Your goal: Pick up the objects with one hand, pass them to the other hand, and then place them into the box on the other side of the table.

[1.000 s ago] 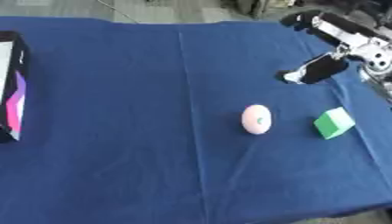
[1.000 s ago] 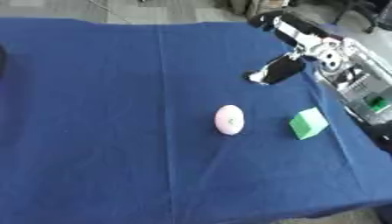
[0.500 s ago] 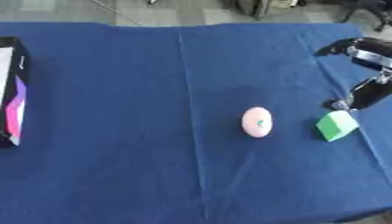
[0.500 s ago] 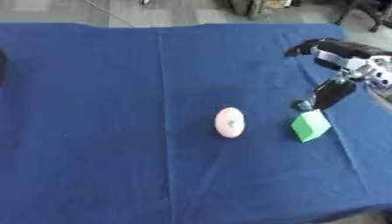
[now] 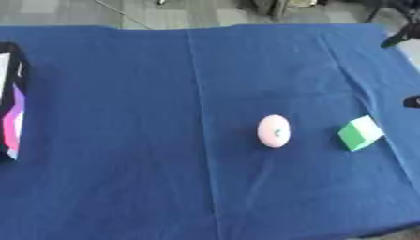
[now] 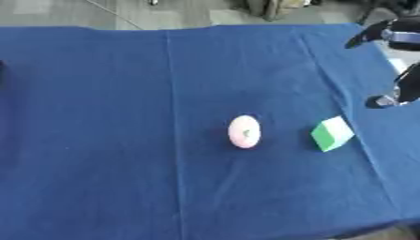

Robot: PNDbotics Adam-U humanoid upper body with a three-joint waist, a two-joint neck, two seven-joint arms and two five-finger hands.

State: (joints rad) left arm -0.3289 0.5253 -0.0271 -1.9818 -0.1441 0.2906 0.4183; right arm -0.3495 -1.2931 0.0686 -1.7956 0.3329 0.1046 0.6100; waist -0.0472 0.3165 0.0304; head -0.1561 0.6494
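Right hand [image 6: 392, 65], fingers spread and empty, hangs near a green block [image 6: 332, 133] and pink egg-shaped object [image 6: 244, 131].

R hand [image 6: 398, 70] at far right edge, mostly cut off, hanging above the surface w/ dark fingers [image 6: 383, 100] pointing left and one digit stretched out up top, spread apart, touching nothing; L hand not in either view.

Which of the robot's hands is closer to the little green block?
Right. The right hand hangs just beyond the green block, near the table's right edge. The left hand shows in neither view.
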